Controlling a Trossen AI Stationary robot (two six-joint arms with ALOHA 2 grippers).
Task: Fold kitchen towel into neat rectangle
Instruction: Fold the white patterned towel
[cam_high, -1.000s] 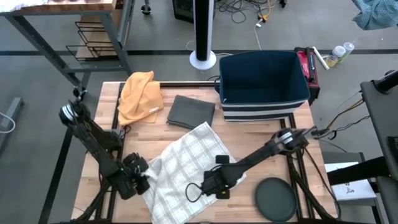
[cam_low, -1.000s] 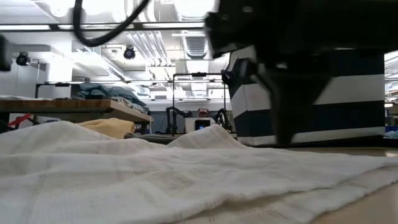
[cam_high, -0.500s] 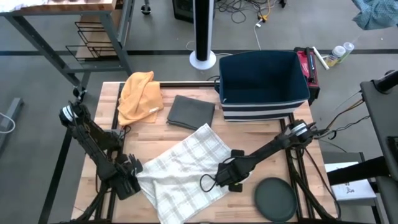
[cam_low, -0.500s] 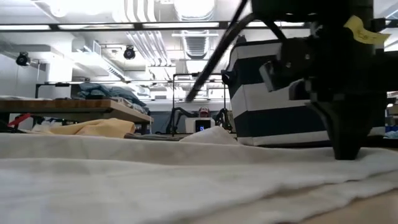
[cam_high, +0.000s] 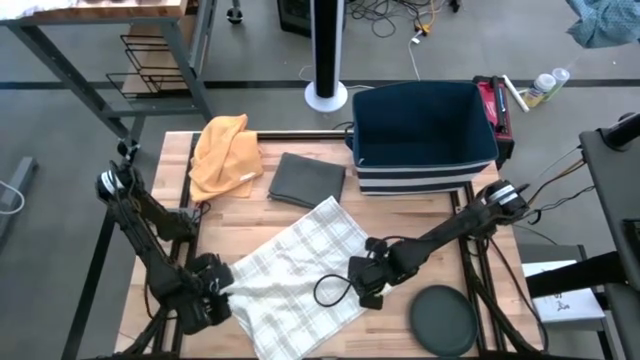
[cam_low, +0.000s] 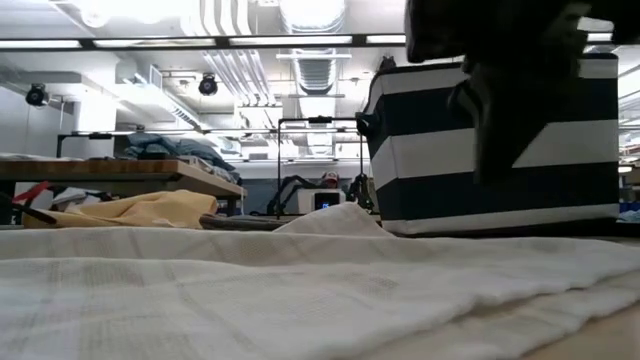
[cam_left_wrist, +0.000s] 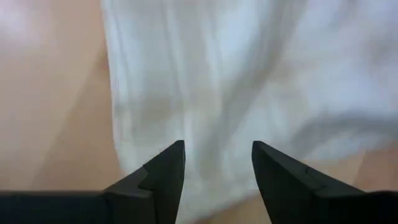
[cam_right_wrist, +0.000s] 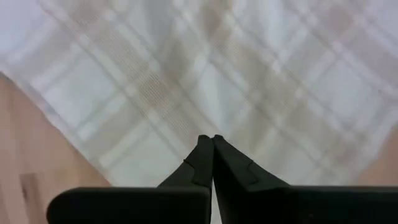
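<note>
The white checked kitchen towel (cam_high: 295, 265) lies spread out on the wooden table as a slanted rectangle, with one corner toward the bin. My left gripper (cam_high: 213, 297) hovers open over the towel's left corner, and the cloth (cam_left_wrist: 249, 74) shows between and beyond its fingers (cam_left_wrist: 217, 149). My right gripper (cam_high: 363, 288) is shut, points down over the towel's right edge (cam_right_wrist: 217, 68), and has nothing between its fingers (cam_right_wrist: 212, 138). In the low view it hangs clear above the cloth (cam_low: 300, 290).
An orange cloth (cam_high: 225, 155) and a folded dark grey cloth (cam_high: 308, 180) lie at the far side. A navy striped bin (cam_high: 420, 135) stands at the far right. A dark round disc (cam_high: 440, 320) lies near the right front corner, close to my right arm.
My right gripper, shut, has moved over the towel toward the table's right edge and then risen off the cloth. My left gripper has drawn back toward the near left corner and risen. The towel's bunched left part now lies flat.
</note>
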